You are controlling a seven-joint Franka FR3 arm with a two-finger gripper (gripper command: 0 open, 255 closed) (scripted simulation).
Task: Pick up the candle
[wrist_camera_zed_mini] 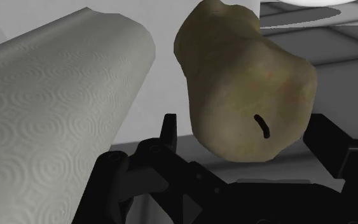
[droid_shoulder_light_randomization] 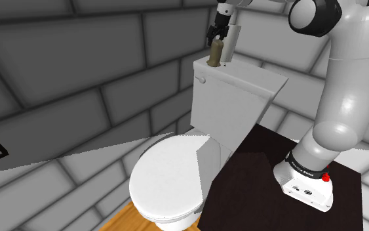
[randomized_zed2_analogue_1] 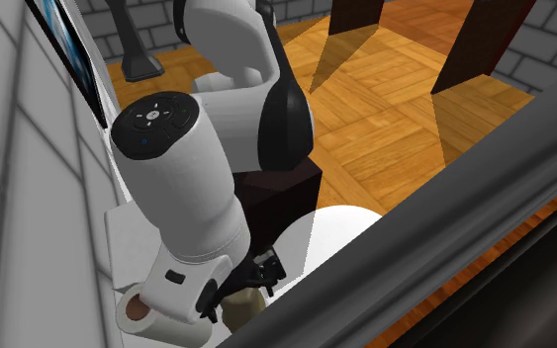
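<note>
One candle stands upright on the toilet tank's lid, near its front edge towards the end at the shoulder view's left. It is a lumpy, olive-tan column, rounded on top, with a short curved black wick. The black gripper hangs over it with its two fingers spread, one on each side of the candle's top; a sliver of grey shows between the candle and one finger, so it is not clasped. Just beside the candle stands one paper roll, its white surface embossed with swirls, its core brown. Below the lid are the smooth white tank and the toilet's closed oval seat cover
</note>
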